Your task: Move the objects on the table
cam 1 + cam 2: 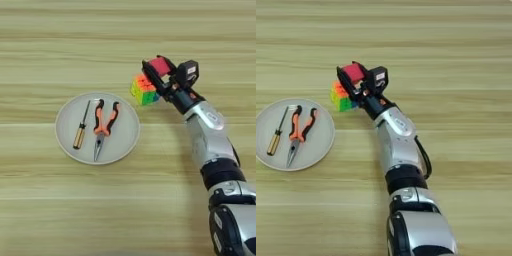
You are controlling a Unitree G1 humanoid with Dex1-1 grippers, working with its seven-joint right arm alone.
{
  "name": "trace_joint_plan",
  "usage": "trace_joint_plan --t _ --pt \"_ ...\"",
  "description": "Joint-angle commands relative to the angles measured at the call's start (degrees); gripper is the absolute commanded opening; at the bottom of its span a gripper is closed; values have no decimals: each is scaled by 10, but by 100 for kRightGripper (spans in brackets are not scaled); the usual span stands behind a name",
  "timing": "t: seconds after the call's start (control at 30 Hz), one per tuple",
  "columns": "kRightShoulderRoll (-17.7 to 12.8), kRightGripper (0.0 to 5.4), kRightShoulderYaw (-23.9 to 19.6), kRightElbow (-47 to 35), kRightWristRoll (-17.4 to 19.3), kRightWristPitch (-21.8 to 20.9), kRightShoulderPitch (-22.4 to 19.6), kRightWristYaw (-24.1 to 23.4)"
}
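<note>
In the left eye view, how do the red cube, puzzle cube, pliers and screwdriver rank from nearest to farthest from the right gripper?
1. Red cube: between the right gripper's fingers.
2. Puzzle cube: on the table, just below and left of the fingers.
3. Pliers: on the plate, further left.
4. Screwdriver: on the plate, left of the pliers, farthest.

I saw a light-brown, wood-grain table [60,200] with darker plank lines. The plate [125,132] was plain grey. On it, the pliers [102,125] had orange-and-black handles and the screwdriver [80,135] an amber one. The puzzle cube [142,91] showed green, yellow and orange squares; the small cube [160,65] was red between my gripper's [159,70] black fingers.
</note>
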Motion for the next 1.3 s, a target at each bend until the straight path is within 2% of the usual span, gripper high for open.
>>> trace_joint_plan --t 0.03,0.2,0.33,0.43,0.7,1.3 --pt "-18 235 -37 35 -27 -75 -80 -111" --pt "-42 235 -53 115 -72 -125 -112 -227" --pt "-65 235 -48 183 -106 -109 -135 -301" --pt "-73 235 -31 220 -133 -86 -145 -328" --pt "-72 235 -6 256 -154 -48 -153 -324" --pt "-73 235 15 280 -162 23 -158 -321"
